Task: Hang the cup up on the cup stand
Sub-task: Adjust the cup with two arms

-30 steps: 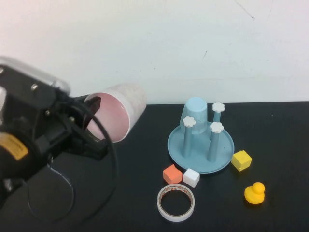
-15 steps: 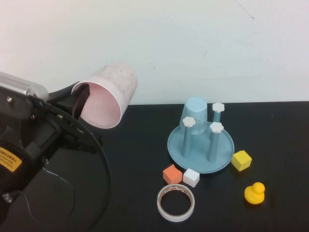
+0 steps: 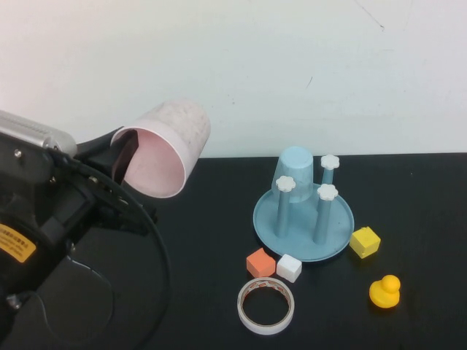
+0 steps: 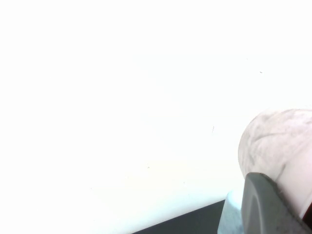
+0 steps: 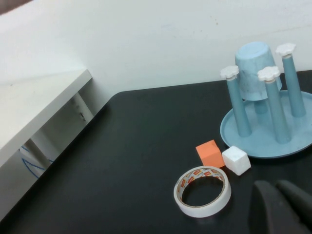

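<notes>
Pale pink cup [image 4: 278,146] against grey fingers [image 4: 265,207]

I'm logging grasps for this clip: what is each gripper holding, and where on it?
The left gripper holds the pink cup by its rim, one finger inside the mouth, lifted off the table. The right gripper, shut, holds nothing.

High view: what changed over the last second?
The left gripper, shut on the pale pink tapered plastic cup, raised it slightly higher above the table, mouth still tilted toward the camera. Most of the rise came early. The light blue cup stand, light blue cup, tape roll, blocks and yellow duck stayed put. The right gripper remains shut, parked.
</notes>
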`<action>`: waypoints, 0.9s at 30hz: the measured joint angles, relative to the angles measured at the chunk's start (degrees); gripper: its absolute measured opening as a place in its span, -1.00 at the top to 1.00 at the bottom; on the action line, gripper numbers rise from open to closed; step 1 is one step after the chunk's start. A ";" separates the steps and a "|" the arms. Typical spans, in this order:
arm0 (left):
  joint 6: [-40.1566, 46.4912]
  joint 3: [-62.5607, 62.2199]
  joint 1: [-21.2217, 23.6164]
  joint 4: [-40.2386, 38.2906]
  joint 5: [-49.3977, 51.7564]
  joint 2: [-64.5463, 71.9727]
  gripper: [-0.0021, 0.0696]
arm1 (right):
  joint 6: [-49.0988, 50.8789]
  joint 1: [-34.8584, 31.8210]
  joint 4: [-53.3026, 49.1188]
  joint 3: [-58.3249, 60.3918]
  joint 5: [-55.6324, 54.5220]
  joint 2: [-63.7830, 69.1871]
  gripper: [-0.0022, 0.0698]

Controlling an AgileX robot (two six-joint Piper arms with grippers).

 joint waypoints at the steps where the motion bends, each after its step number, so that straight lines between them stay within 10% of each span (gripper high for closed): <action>1: 0.00 0.00 0.00 0.00 0.00 0.25 0.93 | 0.00 0.00 0.00 0.00 0.00 0.00 0.94; 13: 0.00 0.00 0.00 2.36 -2.45 7.18 0.93 | -3.83 0.00 0.29 0.00 -2.21 0.00 0.94; 27: -4.99 0.00 -0.04 21.55 -16.70 12.61 0.93 | 1.04 0.00 23.36 0.00 -8.82 0.00 0.94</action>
